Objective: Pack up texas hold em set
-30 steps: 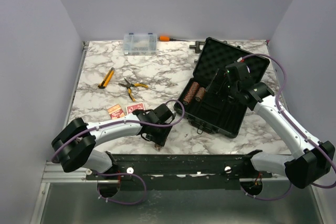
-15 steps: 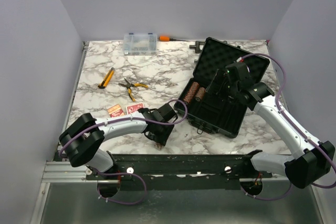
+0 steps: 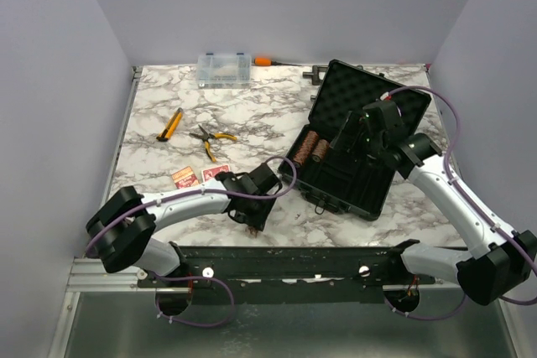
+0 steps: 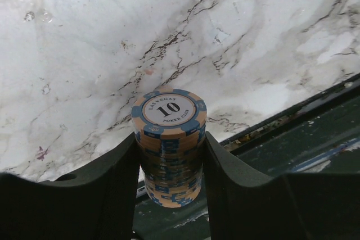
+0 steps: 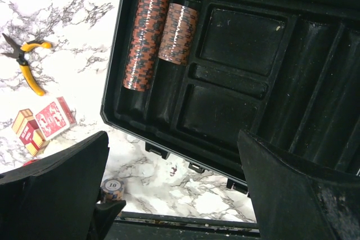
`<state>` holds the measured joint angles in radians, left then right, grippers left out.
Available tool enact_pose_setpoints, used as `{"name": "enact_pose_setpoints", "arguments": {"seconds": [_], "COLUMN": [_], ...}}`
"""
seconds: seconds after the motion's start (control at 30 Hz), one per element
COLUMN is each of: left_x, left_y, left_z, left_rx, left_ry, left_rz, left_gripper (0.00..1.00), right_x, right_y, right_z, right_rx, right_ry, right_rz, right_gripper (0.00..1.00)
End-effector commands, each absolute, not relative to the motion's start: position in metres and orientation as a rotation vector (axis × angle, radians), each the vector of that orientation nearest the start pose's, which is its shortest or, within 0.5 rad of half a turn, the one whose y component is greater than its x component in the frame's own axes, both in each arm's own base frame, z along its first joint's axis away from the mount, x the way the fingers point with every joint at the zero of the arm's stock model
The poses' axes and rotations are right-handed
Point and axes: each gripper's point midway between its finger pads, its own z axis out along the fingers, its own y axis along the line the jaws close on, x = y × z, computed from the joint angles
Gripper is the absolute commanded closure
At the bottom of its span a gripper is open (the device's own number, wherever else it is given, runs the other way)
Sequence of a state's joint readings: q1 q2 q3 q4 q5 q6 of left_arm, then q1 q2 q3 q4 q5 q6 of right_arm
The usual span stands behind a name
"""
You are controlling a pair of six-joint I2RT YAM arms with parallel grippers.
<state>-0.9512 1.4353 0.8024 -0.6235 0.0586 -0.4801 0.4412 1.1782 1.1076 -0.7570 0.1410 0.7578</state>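
Chip roll (image 4: 169,113) pinched in the left gripper (image 4: 170,150) wants a level carry to the case (image 3: 334,180) at two o'clock; right gripper (image 5: 173,134) gapes empty.

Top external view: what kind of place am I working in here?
Probably a robot test cell, not a home: plain walls box in a marble-patterned table, a metal mounting rail runs along its near edge, and unrelated props, a poker case and pliers, are laid out.
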Motion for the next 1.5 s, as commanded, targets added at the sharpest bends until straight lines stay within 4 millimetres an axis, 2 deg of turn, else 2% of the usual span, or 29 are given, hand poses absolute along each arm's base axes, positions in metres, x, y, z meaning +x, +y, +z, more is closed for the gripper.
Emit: {"name": "enact_pose_setpoints", "arguments": {"seconds": [0.0,0.2,0.43,0.6,0.77,0.9,1.0,1.17,1.27,1.37,1.47], "left_x": [0.134,0.142,0.154,0.163,0.171,0.18,0.185,0.188,0.187,0.19,0.192], "left_y": [-0.248,-0.263,-0.273,-0.273,-0.273,-0.268,-0.268,-0.274,-0.275,-0.278,-0.281], "left_z": [0.074,0.126,0.2,0.25,0.294,0.319,0.335,0.359,0.376,0.389,0.396], "left_rx": [0.647,0.579,0.457,0.348,0.243,0.154,0.119,0.131,0.143,0.139,0.143], "left_ry": [2.735,2.613,2.449,2.326,2.208,2.153,2.112,2.022,1.961,1.917,1.894], "left_rz": [-0.505,-0.676,-0.901,-1.044,-1.213,-1.3,-1.355,-1.466,-1.537,-1.596,-1.635], "left_gripper": [1.0,1.0,1.0,1.0,1.0,1.0,1.0,1.0,1.0,1.0,1.0], "right_x": [0.279,0.277,0.272,0.26,0.243,0.24,0.23,0.202,0.187,0.182,0.18], "right_y": [0.136,0.143,0.159,0.189,0.217,0.219,0.23,0.253,0.26,0.263,0.267], "right_z": [0.211,0.224,0.244,0.261,0.264,0.267,0.279,0.309,0.33,0.344,0.348], "right_rx": [0.435,0.437,0.404,0.271,0.157,0.162,0.081,-0.116,-0.206,-0.253,-0.279], "right_ry": [2.358,2.328,2.271,2.237,2.26,2.231,2.195,2.089,1.991,1.932,1.923], "right_rz": [0.411,0.494,0.65,0.89,1.109,1.154,1.265,1.566,1.72,1.782,1.805], "right_gripper": [0.0,0.0,0.0,0.0,0.0,0.0,0.0,0.03,0.04,0.05,0.09]}}
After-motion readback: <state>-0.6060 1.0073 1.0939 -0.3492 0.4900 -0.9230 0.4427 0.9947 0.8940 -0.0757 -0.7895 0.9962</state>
